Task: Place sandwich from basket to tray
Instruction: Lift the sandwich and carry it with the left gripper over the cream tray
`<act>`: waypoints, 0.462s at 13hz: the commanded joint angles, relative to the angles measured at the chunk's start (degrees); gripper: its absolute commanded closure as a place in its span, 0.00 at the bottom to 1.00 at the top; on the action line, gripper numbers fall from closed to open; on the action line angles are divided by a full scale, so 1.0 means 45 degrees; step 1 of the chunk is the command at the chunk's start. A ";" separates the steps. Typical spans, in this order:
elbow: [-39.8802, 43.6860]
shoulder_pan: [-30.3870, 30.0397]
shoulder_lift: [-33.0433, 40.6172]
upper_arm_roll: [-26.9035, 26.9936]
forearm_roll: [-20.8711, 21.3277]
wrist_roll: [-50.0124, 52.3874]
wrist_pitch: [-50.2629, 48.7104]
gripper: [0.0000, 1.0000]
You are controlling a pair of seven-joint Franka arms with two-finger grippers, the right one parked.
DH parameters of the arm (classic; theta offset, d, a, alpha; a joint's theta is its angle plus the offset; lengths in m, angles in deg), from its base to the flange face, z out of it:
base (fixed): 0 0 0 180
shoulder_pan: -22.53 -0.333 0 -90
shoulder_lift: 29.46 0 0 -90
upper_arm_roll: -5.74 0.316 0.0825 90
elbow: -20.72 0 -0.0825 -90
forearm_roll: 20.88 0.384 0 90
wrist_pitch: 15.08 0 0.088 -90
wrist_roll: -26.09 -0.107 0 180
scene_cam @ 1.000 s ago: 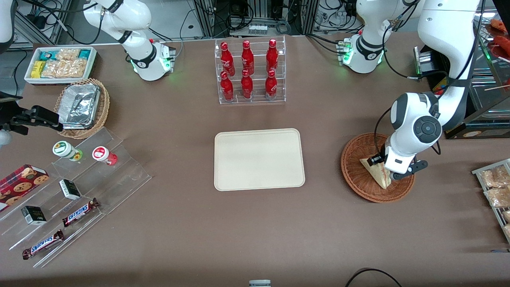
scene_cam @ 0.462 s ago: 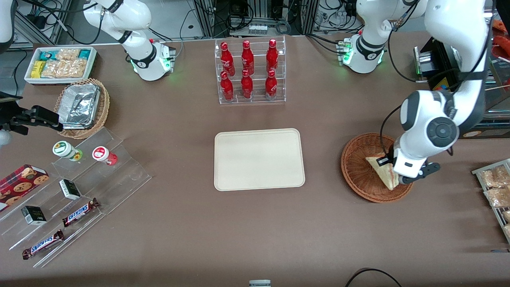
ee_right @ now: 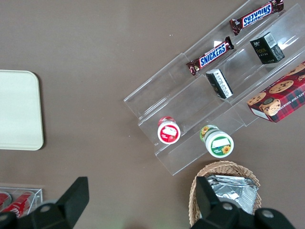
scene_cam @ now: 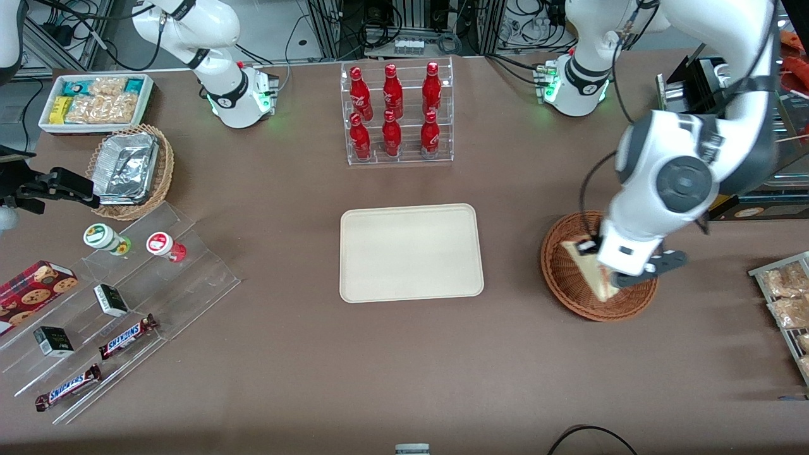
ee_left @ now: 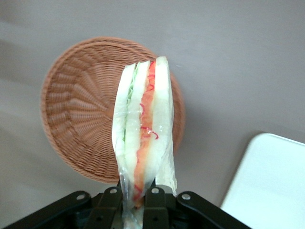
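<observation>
The end effector (scene_cam: 608, 275) hangs above the basket (scene_cam: 565, 278), its two fingers (ee_left: 110, 204) closed on the sandwich (ee_left: 144, 138), which they pinch by its lower corner so that the wedge stands clear of the wicker with its red, orange and green filling edge showing in the wrist view. In the front view the sandwich (scene_cam: 586, 265) shows over the basket's bowl, lifted off its floor. The basket (ee_left: 83, 119) itself holds nothing else and sits on the brown table (scene_cam: 404, 354) toward the working arm's end. The tray (scene_cam: 411, 253) lies flat on the table beside the basket, apart from it, toward the parked arm's end, with nothing on it
</observation>
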 commanded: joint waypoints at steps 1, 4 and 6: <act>0.1035 0.1281 -0.0520 0.0105 0.0025 0.0940 -0.0319 1.00; 0.2595 0.2531 -0.1903 0.0105 -0.0033 0.1295 -0.0357 1.00; 0.3514 0.3430 -0.2996 0.0105 -0.0014 0.1780 -0.0299 1.00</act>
